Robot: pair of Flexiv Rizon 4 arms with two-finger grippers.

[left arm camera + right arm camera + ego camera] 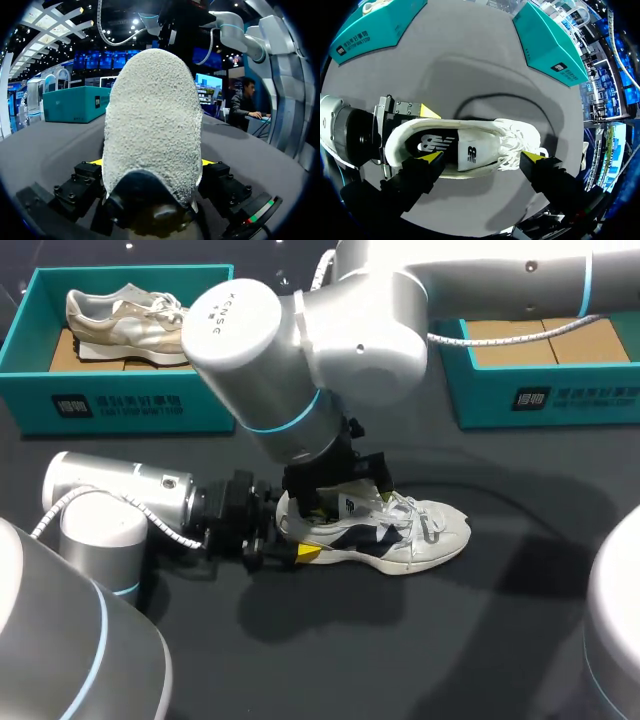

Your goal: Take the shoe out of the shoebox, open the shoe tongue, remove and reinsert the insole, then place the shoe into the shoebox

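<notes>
A white and navy shoe (420, 530) lies on its sole on the dark table, toe pointing right. My left gripper (293, 543) comes in low from the left. Its fingers press the heel (152, 120) from both sides, so it is shut on the shoe. One of its yellow fingertips (427, 111) shows against the heel's side. My right gripper (340, 495) hangs open just above the shoe. One of its fingertips (432, 159) is over the heel opening and the other is over the laces. The dark insole (435, 143) lies inside the shoe, and the white tongue (472, 150) lies flat.
A teal shoebox (120, 405) at the back left holds a beige shoe (125, 320). A second teal shoebox (545, 390) stands at the back right with a bare cardboard floor. Bare table lies in front of the shoe and to its right.
</notes>
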